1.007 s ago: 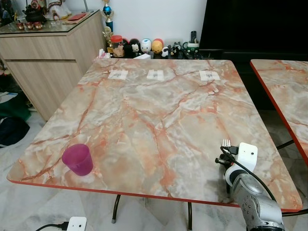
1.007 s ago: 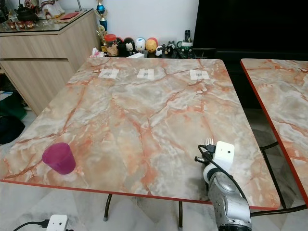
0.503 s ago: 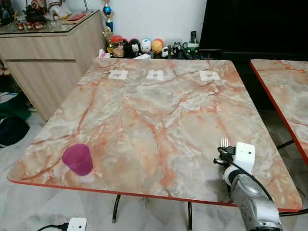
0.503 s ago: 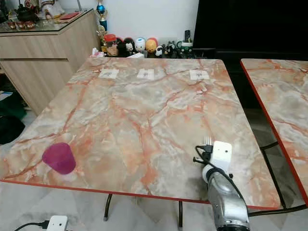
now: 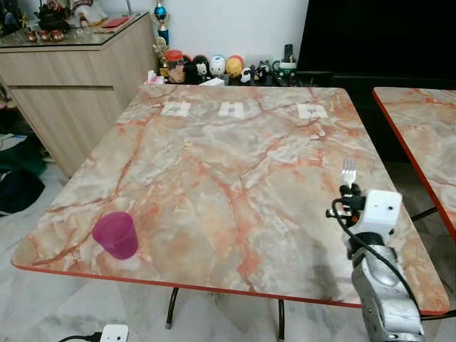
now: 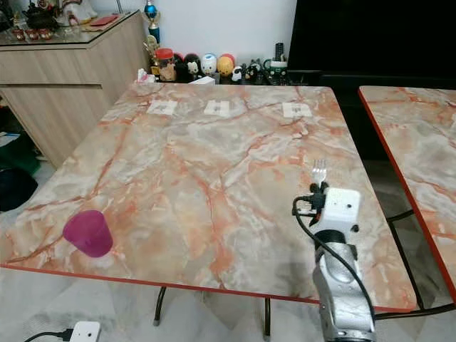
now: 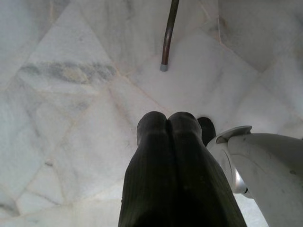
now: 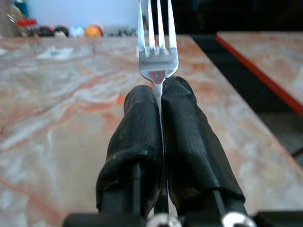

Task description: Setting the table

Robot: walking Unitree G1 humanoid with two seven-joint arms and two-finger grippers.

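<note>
From the head camera, the marble counter (image 5: 235, 178) carries little so far: a purple cup (image 5: 115, 234) stands near its front left corner, and three small paper cards (image 5: 231, 110) lie in a row along the far edge. The right pincer (image 5: 349, 191) is raised over the counter's right side, near the front, with a fork (image 5: 348, 172) poking out beyond it, tines pointing away from the robot. No plate or other cutlery is on the counter, so the setting looks barely begun, with the fork not yet laid down. In the right wrist view, the right pincer's two black fingers (image 8: 137, 142) are pressed together on the fork's handle, the tines (image 8: 157, 33) upright above them and the marble stretching beyond. In the left wrist view, the left pincer (image 7: 168, 120) hangs idle over the pale tiled floor (image 7: 61, 94), its fingers closed against each other and holding nothing, with a counter leg (image 7: 168, 35) ahead of it.
</note>
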